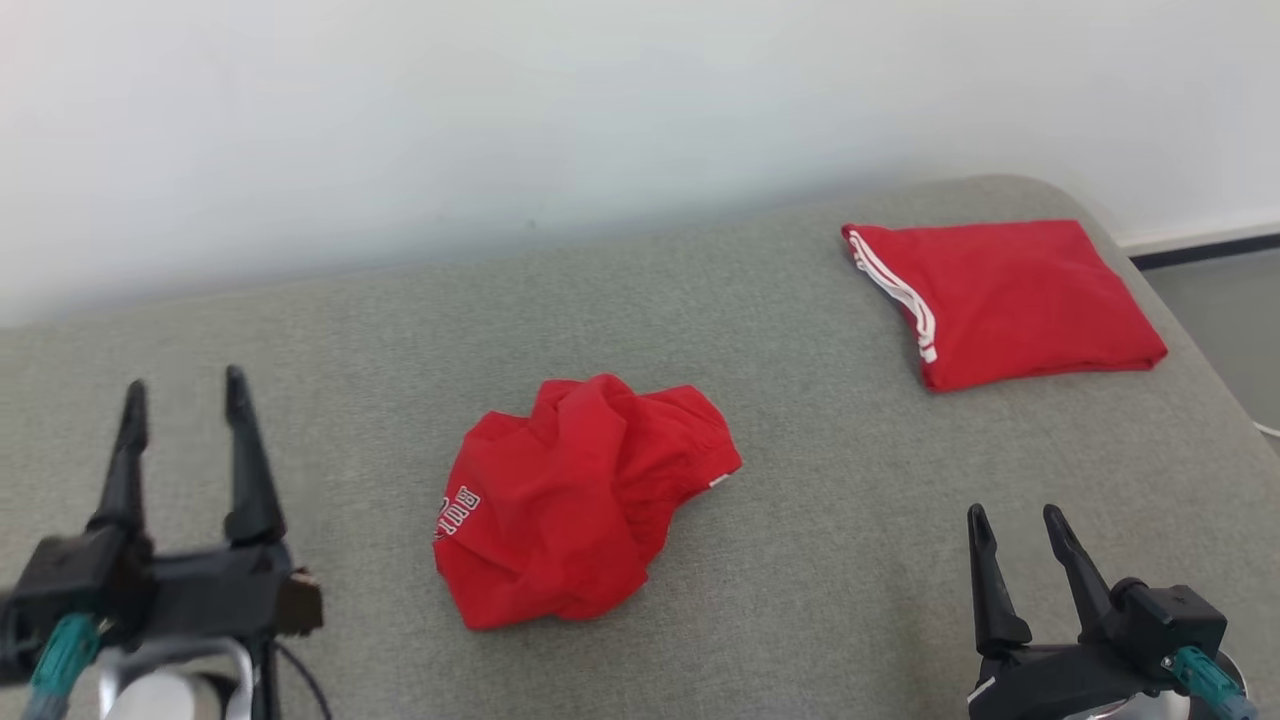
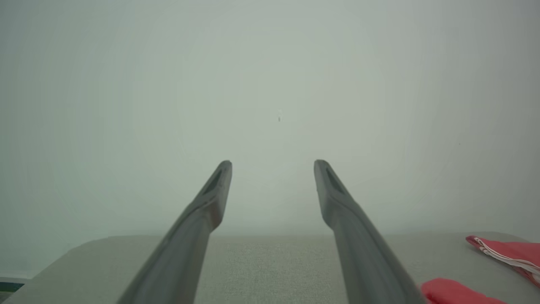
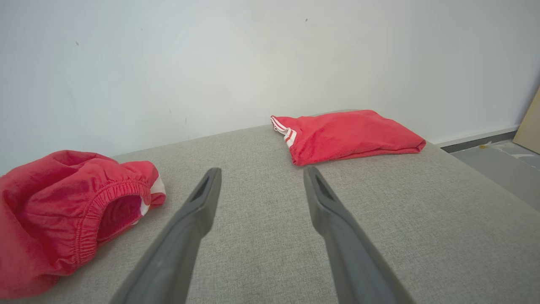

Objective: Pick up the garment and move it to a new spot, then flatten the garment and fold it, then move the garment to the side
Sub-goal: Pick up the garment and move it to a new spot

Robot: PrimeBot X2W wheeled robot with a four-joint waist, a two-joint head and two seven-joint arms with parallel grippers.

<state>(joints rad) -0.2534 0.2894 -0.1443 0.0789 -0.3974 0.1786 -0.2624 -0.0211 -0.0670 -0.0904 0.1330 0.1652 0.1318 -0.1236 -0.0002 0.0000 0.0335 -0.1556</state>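
I see white block lettering on the crumpled red garment, at its edge nearest my left gripper, but the cloth folds over it and I cannot read the word. In the right wrist view the garment shows a gathered elastic opening with a bit of white trim. It lies bunched in the middle of the grey fabric surface.

Beyond it and towards my right side, well apart from it, a folded red garment with white stripes sits near the surface's rounded far corner, where the floor begins. A white wall runs behind both. Bare grey fabric surrounds the crumpled garment on every side.

My left gripper hangs well to the garment's left with its fingers spread apart, holding nothing. My right gripper is to the garment's right, nearer to me, also spread wide and touching nothing.
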